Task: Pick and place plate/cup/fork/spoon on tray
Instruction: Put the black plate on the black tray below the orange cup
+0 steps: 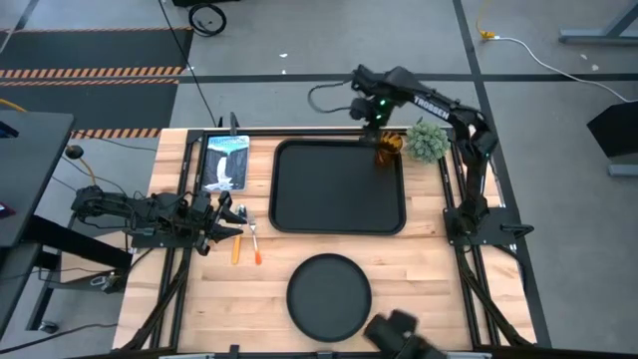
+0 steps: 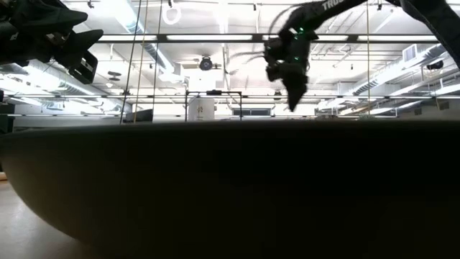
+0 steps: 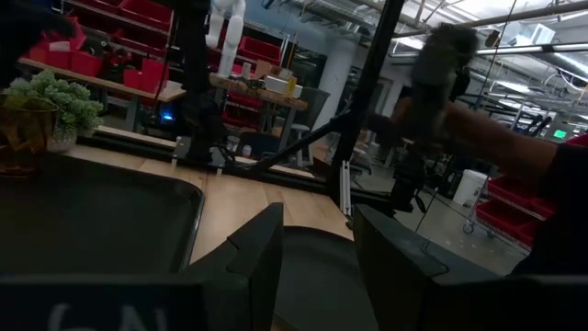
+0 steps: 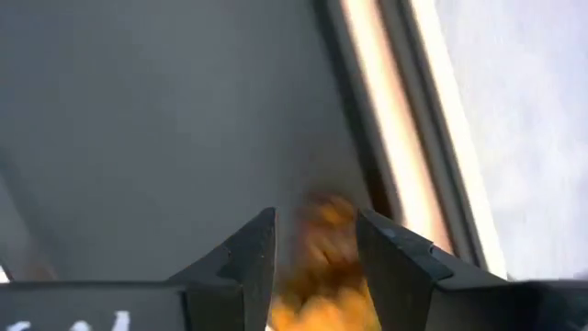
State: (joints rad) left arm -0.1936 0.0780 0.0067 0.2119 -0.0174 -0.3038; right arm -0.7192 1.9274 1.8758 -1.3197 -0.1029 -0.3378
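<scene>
The black tray [image 1: 339, 187] lies mid-table. The amber cup [image 1: 389, 150] stands upright in its far right corner. My right gripper [image 1: 377, 122] hangs above the cup, open, fingers pointing down; the cup shows blurred between and beyond the fingers in the right wrist view [image 4: 322, 248]. The round black plate [image 1: 329, 296] lies on the wood near the front edge and fills the low view [image 2: 230, 187]. The spoon [image 1: 236, 246] and the fork [image 1: 255, 249] lie left of the tray. My left gripper [image 1: 221, 217] hovers open and empty just left of them.
A green bushy plant [image 1: 429, 142] stands right of the cup, off the tray. A blue-and-white packet [image 1: 224, 162] lies left of the tray's far end. A person's hand holds a dark object over the near edge, right of the plate.
</scene>
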